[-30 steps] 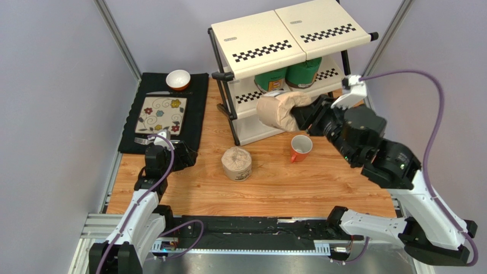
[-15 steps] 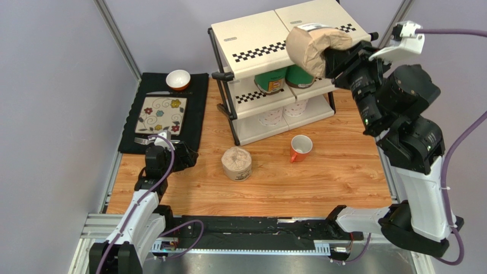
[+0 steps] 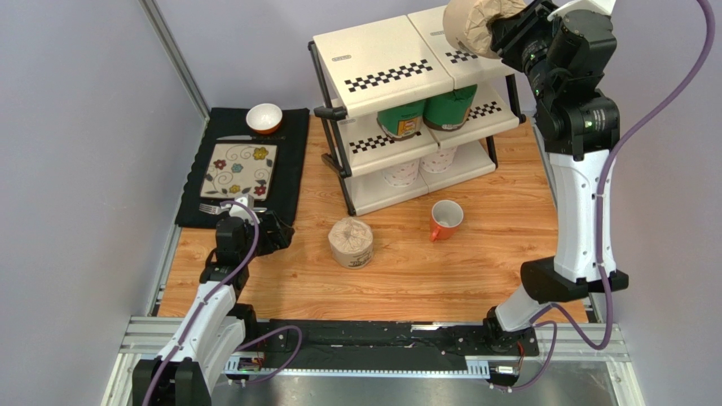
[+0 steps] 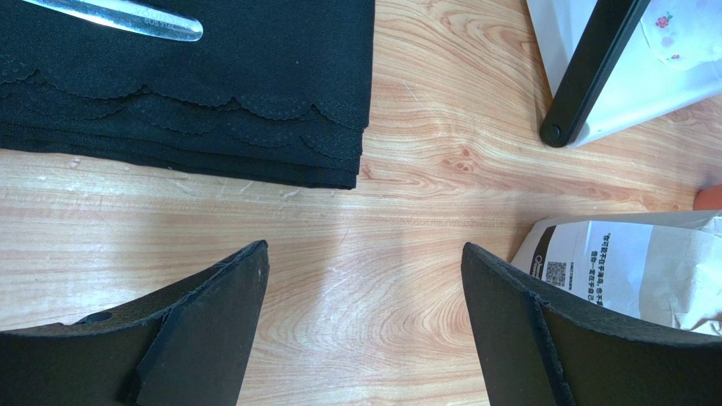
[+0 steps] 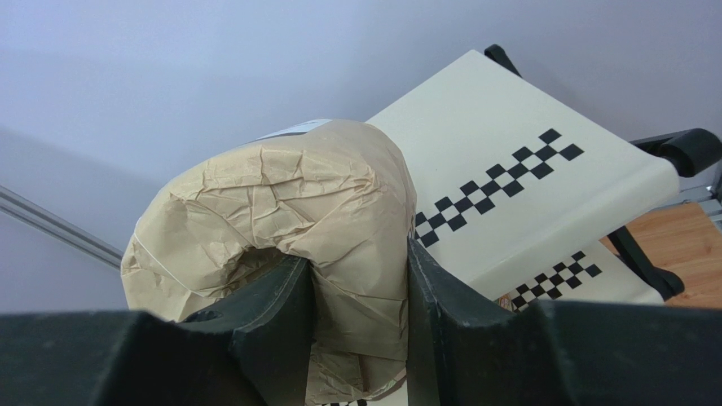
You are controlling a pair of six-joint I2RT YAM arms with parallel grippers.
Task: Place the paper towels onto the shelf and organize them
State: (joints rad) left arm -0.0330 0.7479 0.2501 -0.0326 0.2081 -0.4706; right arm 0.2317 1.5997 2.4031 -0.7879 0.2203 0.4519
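The shelf (image 3: 381, 52) stands at the back of the wooden table (image 3: 474, 271). The right gripper (image 3: 502, 27) is up high over the shelf's top right panel, and its two black fingers (image 5: 275, 317) squeeze a brown paper roll (image 3: 473, 20) between them. In the right wrist view the crinkly wrap of this roll (image 5: 280, 211) bulges out above the fingers, with the checkered strip of the shelf's top (image 5: 500, 186) beyond it. Whether the roll touches the top cannot be told. Two green rolls (image 3: 401, 118) sit side by side on the shelf's middle level, and two white rolls (image 3: 400, 174) sit on its bottom level. Another brown roll (image 3: 351, 242) stands on the table in front of the shelf's left leg, and an orange mug (image 3: 446, 219) lies near it, in front of the shelf too. The left gripper (image 3: 254, 228) rests low, well to the left of the shelf – its fingers are spread wide with nothing between them. In its own view the left gripper (image 4: 364, 254) is over bare wood, with a black placemat (image 4: 212, 93) ahead, the shelf's black leg (image 4: 589, 76) on the right, and the printed label of that brown roll (image 4: 627, 262) just beside the right finger.
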